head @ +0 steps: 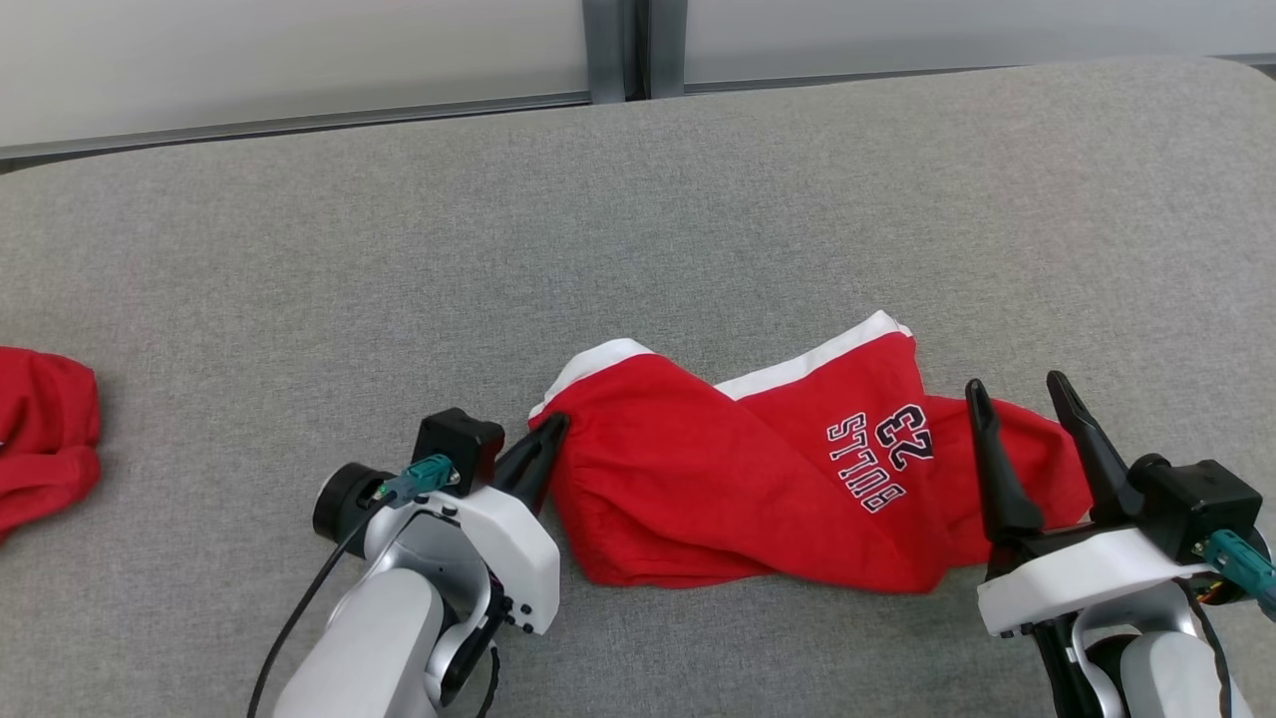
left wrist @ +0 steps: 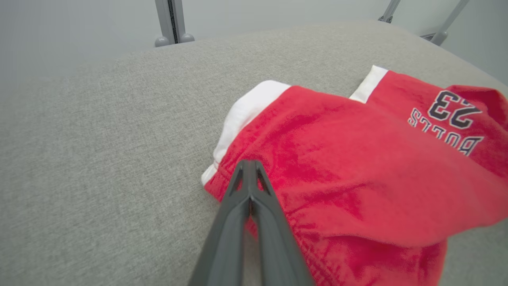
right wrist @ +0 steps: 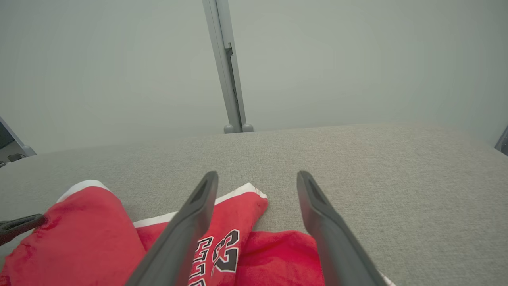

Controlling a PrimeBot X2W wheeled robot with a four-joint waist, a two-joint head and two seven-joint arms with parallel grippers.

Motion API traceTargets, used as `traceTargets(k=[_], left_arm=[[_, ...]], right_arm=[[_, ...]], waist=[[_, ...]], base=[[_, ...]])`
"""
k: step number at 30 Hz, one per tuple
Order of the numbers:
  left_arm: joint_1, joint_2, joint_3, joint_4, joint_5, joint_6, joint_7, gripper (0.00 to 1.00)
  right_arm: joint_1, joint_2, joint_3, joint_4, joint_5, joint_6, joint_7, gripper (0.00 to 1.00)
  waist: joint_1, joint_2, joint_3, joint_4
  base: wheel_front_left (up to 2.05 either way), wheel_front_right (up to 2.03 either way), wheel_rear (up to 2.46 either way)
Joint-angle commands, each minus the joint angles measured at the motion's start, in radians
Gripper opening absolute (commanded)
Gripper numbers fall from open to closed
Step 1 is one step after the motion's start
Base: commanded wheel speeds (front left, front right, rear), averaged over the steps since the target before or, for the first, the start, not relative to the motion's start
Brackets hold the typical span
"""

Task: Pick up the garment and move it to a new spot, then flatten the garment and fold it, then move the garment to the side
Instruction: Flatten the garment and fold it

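Pickup step: left gripper (head: 554,426) shut, pinching the garment (head: 718,479) at its 9 o'clock corner.
Right gripper (head: 1016,385) hangs open over the 3 o'clock end; next it probably must lower and close.

Grey fabric surface (head: 638,199), rounded far corners. On it: crumpled red garment (head: 738,479) w/ white trim, centre-right, near front edge; 2nd red cloth (head: 45,439) at far left, well apart.

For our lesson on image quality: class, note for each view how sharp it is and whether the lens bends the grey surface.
Head view: even light, faint shadows, jersey lettering crisp. Left wrist view: surface edge curves, left gripper soft near the lens. Right wrist view: wall hazy, right gripper soft too.
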Motion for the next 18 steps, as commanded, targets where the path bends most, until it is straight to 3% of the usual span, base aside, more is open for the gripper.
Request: traceTargets(k=[1,15,16,17,18], left_arm=[[-0.02,0.008,0.007,-0.008,0.006,0.008,-0.012,0.0],[-0.01,0.046,0.037,-0.14,0.021,0.069,-0.073,0.0],[-0.004,0.047,0.043,-0.151,0.018,0.075,-0.082,0.36],[0.006,0.052,0.058,-0.176,0.019,0.092,-0.111,1.0],[0.013,0.056,0.065,-0.185,0.015,0.099,-0.123,1.0]], right_arm=[[-0.006,-0.001,-0.005,0.001,0.002,0.0,-0.01,1.0],[-0.001,0.004,-0.021,0.01,0.003,0.0,-0.012,1.0],[0.002,0.004,-0.021,0.009,0.002,0.0,-0.012,1.0],[0.009,0.004,-0.023,0.007,0.002,0.0,-0.011,1.0],[0.01,0.004,-0.024,0.006,0.001,0.0,-0.01,1.0]], waist=[[0.0,0.0,-0.001,0.0],[0.0,0.0,-0.033,0.02],[0.0,0.0,-0.036,0.022],[0.0,0.0,-0.043,0.029],[0.0,0.0,-0.047,0.032]], base=[[0.0,0.0,0.0],[0.0,0.0,0.0],[0.0,0.0,0.0],[0.0,0.0,0.0],[0.0,0.0,0.0]])
